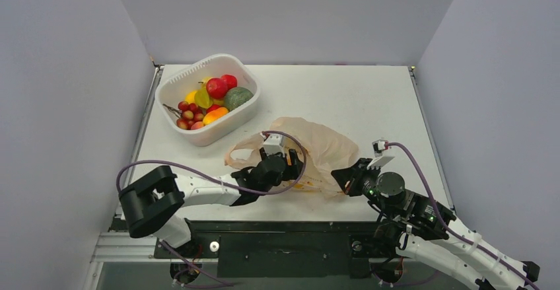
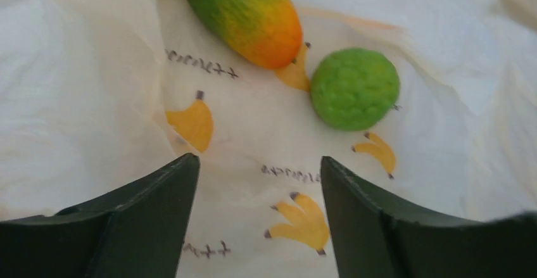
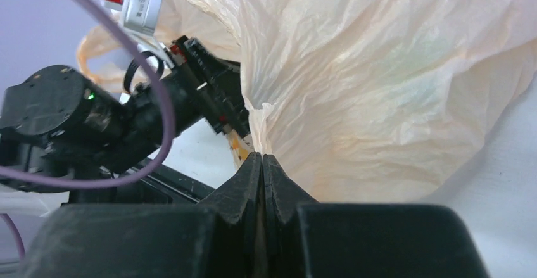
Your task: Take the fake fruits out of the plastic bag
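Peach plastic bag (image 1: 323, 148) is pinched tight by right gripper (image 3: 261, 162); inside, left gripper (image 2: 258, 161) gapes empty, lime-green fruit (image 2: 354, 88) at one o'clock.

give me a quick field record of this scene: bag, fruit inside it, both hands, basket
bag: thin translucent peach plastic bag with banana prints, lying on the white table
fruit inside: green-to-orange oblong toy fruit; lime green round bumpy toy fruit
left hand: open, inside the bag's mouth, short of both fruits, holding nothing
right hand: shut on a pinch of the bag's edge
basket: white slotted plastic basket, far left, holding red, yellow, orange and dark green fruit
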`<state>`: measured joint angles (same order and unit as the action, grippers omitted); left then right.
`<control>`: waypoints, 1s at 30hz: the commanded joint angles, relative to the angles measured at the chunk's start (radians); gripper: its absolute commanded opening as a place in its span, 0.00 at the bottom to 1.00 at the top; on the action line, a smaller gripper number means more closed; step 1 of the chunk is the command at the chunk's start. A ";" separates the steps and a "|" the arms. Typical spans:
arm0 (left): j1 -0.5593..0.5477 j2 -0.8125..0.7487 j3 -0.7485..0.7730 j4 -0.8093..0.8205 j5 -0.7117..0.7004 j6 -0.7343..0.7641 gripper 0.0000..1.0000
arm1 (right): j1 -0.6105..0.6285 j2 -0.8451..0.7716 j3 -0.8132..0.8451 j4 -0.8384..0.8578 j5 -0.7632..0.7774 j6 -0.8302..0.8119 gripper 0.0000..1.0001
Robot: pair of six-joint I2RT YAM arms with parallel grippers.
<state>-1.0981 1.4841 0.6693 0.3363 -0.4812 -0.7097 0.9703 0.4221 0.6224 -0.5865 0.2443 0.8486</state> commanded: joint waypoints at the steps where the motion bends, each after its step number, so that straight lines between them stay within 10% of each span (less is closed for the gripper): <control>1: 0.066 0.094 0.047 0.219 -0.063 -0.114 0.74 | 0.009 0.012 0.036 0.011 0.041 0.013 0.00; 14: 0.111 0.519 0.389 0.414 -0.290 -0.156 0.97 | 0.011 0.014 0.019 0.017 -0.022 0.010 0.00; 19: 0.136 0.693 0.686 0.073 -0.297 -0.217 0.97 | 0.011 0.003 0.066 -0.013 -0.016 -0.014 0.00; 27: 0.122 0.873 0.819 0.174 -0.159 0.000 0.97 | 0.011 -0.016 0.095 -0.065 -0.007 -0.037 0.00; 30: 0.112 0.779 0.654 0.337 -0.204 0.005 0.97 | 0.010 0.024 0.058 0.015 -0.144 -0.120 0.00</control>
<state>-0.9775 2.3337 1.4448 0.5472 -0.6811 -0.7624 0.9726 0.4183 0.6952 -0.6598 0.2405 0.8181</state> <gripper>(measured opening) 0.971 0.004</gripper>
